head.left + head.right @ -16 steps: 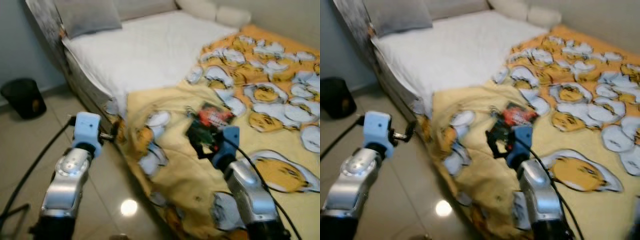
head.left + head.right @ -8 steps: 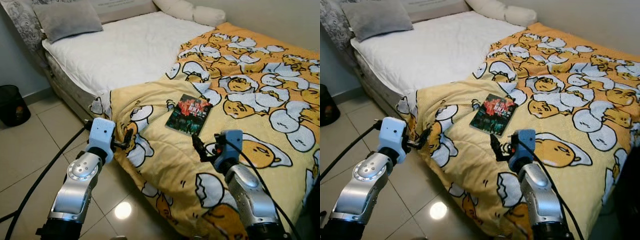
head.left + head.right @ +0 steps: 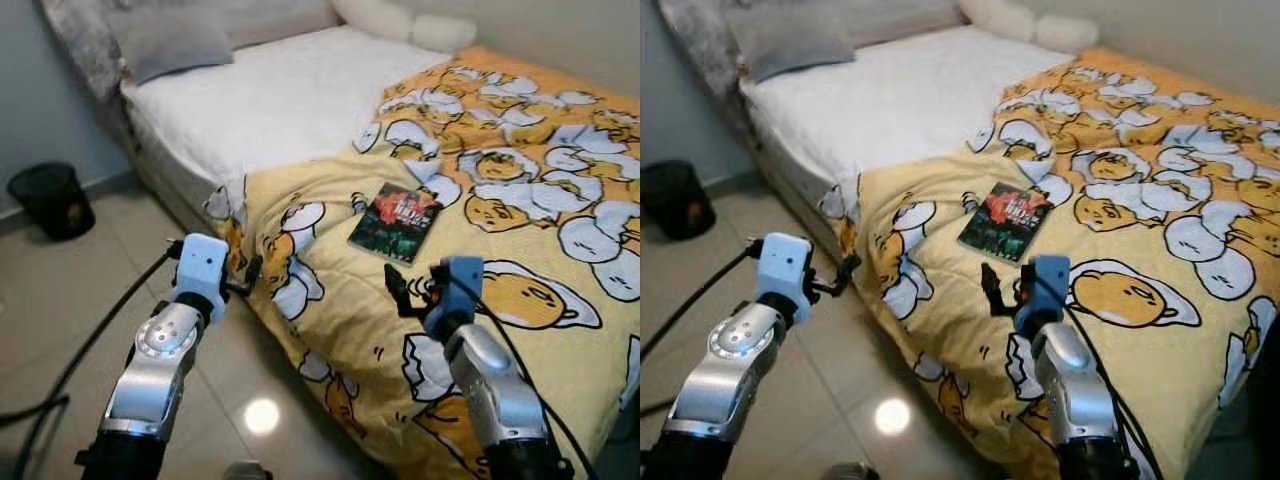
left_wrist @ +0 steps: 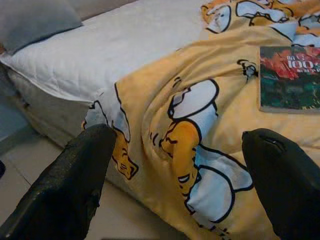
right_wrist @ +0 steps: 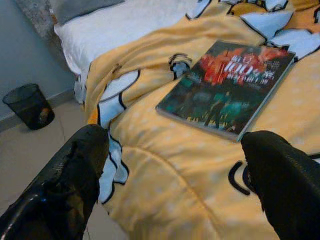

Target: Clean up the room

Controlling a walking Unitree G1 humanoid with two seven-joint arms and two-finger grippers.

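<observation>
A dark book [image 3: 395, 221] with a red and green cover lies flat on the yellow cartoon-print blanket [image 3: 340, 300], near the bed's side edge. My right gripper [image 3: 398, 290] hovers just short of the book's near end, open, with nothing between its fingers [image 5: 280, 170]; the book [image 5: 227, 85] lies ahead of them. My left gripper [image 3: 250, 274] is open too, held beside the blanket's hanging edge above the floor. Its wrist view looks at the draped blanket [image 4: 185, 115] and the book [image 4: 290, 77].
A black waste bin [image 3: 50, 198] stands on the tiled floor at the left by the wall. The bare white mattress [image 3: 290, 95] carries a grey pillow [image 3: 175, 40] and white pillows [image 3: 400, 20] at the head. Open floor lies beside the bed.
The camera has shifted and the view has steadied. A second ago my right gripper overlapped the book; now it sits back from the near end. The book has stayed put.
</observation>
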